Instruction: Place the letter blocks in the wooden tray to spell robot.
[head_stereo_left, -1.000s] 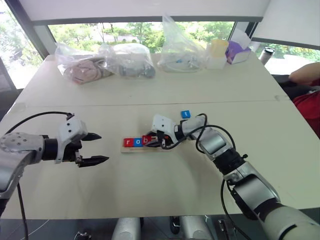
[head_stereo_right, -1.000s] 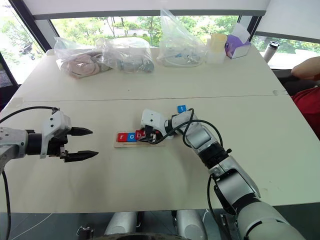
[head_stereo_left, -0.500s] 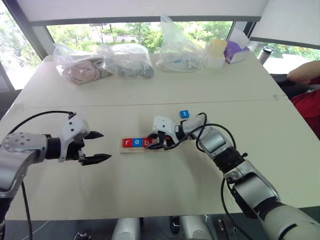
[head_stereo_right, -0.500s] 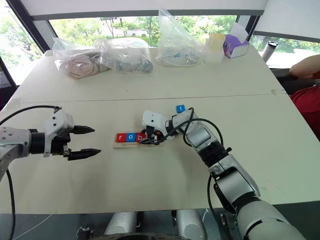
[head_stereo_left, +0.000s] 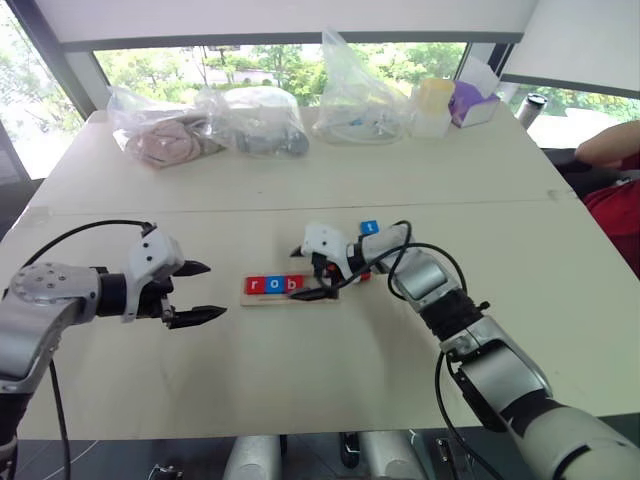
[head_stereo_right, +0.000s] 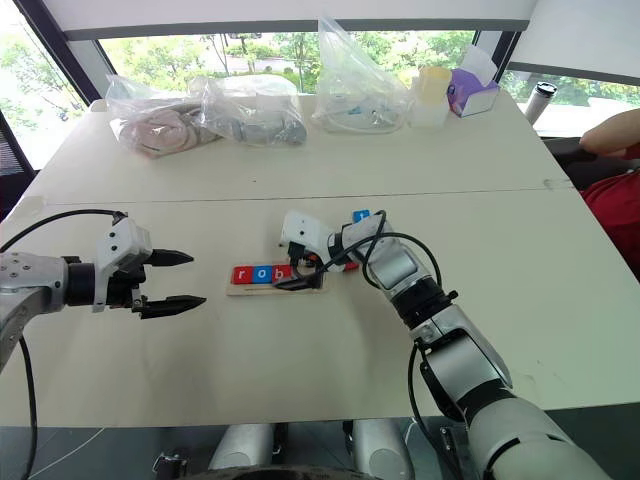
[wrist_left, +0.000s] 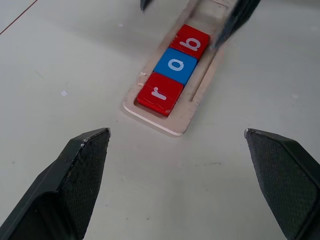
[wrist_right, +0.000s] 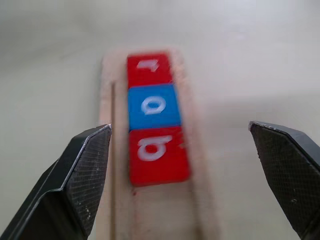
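The wooden tray (head_stereo_left: 289, 291) lies near the middle of the white table (head_stereo_left: 300, 370), its long side running from nine o'clock to three o'clock in the head views. Three letter blocks fill its nine o'clock end, edge to edge: the red r block (wrist_left: 160, 93) at the very end, the blue o block (wrist_left: 176, 66) next to it, and the red b block (wrist_left: 191, 42) third. The rest of the tray, toward three o'clock, is bare wood in the right wrist view.

The right gripper (head_stereo_left: 308, 272) hangs over that bare three o'clock part of the tray, pointing toward nine o'clock, its two black fingers (wrist_right: 80, 175) spread wide with nothing between them; the three placed blocks lie in the gap as its own camera sees it. A blue t block (head_stereo_left: 370, 228) sits on the table at about one o'clock from the tray, just beside the right wrist. A sliver of red shows beneath that wrist (too hidden to say what it is).

The left gripper (head_stereo_left: 200, 292) hovers above the table at nine o'clock from the tray, apart from it, fingers wide open and empty, pointing toward the r end.

Clear plastic bags (head_stereo_left: 260, 120) lie along the table's twelve o'clock edge.
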